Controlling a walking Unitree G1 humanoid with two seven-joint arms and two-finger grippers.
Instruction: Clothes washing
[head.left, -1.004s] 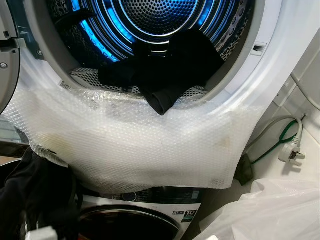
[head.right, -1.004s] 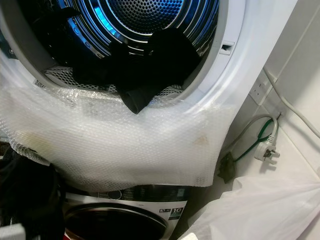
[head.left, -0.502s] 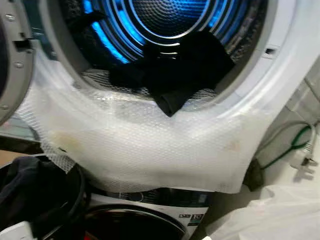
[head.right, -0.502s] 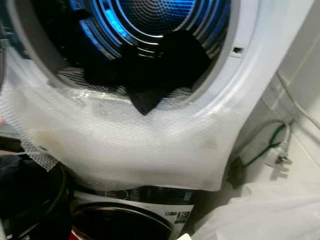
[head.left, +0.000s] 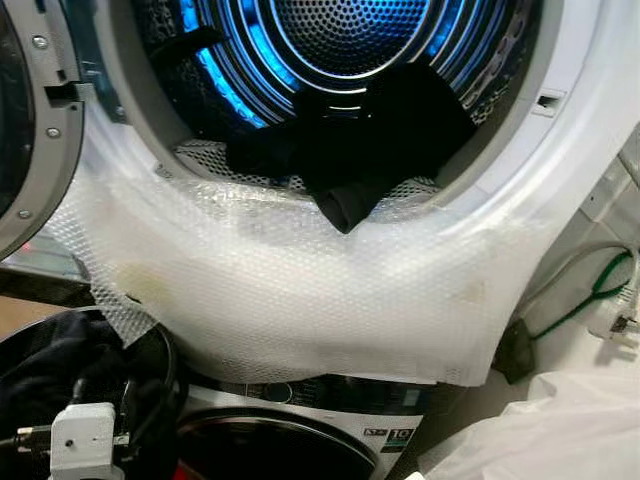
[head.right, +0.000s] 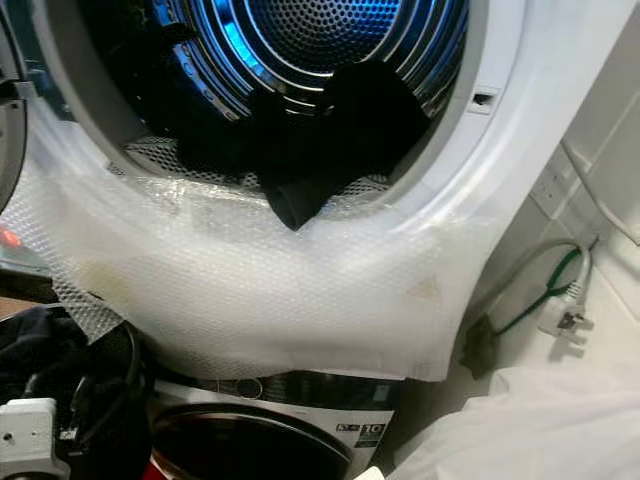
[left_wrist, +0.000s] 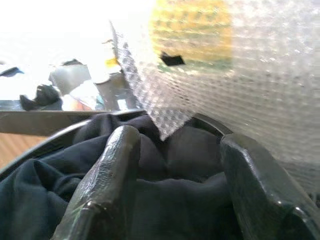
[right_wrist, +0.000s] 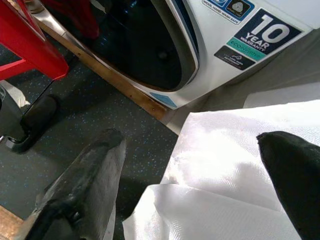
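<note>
Stock-take from my station, loading stage.

Upper machine: door (head.left: 25, 130) swung open on my left, drum (head.left: 350, 40) lit blue. A sheet of bubble wrap (head.left: 300, 280) is draped over the lower lip of the opening and hangs down the front, hiding the top of the second machine (head.left: 300, 450) stacked beneath.

Loaded so far: one heap of dark clothes (head.left: 370, 140) lying at the front of the drum, with a fold spilling over the lip onto the bubble wrap. I count that part as done, though the trailing fold will likely need pushing in before the door can shut.

Still to load: a basket (head.left: 165, 370) at lower left, just beside the hanging wrap, holding more dark garments (left_wrist: 150, 200). I judge the job partway along — some in, some left, door still open, no cycle started.

Left gripper (left_wrist: 175, 175): poised just over the basket, fingers spread apart with the dark cloth bunched between and below them; nothing clamped yet as far as I can see. Its white wrist block (head.left: 85, 440) shows above the basket.

Right gripper (right_wrist: 200, 170): hanging low and idle, fingers wide apart, empty, over dark speckled floor (right_wrist: 100, 145) and white plastic sheeting (right_wrist: 235, 165) beside the lower machine's front.

Sundries: a wall plug with green cable (head.left: 610, 310) to my right.
</note>
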